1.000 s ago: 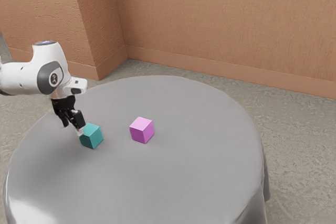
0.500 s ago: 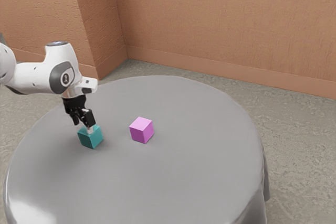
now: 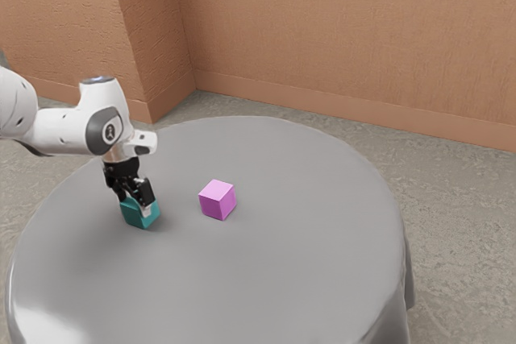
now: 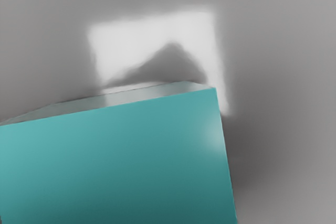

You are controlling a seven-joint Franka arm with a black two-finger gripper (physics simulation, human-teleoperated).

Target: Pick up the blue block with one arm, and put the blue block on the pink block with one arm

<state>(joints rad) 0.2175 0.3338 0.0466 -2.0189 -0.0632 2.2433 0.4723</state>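
So you were mid-grab: gripper [image 3: 140, 201] down on the blue block [image 3: 135, 217], couldn't tell if clamped. Next you'd need a lift toward the pink block [image 3: 218, 200].

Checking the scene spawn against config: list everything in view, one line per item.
table: 1, grey, round, in the middle of the room
blue block: 1, teal-blue, on the table toward the exterior view's left, right under the hand
pink block: 1, pink, on the table, on the exterior view's right of the blue block and apart from it
wall: brown-orange, behind the table, with a jutting corner at the exterior view's upper left
floor: grey, around the table
arm: 1, white, coming in from the exterior view's left
gripper: 1, black, down at the blue block's top
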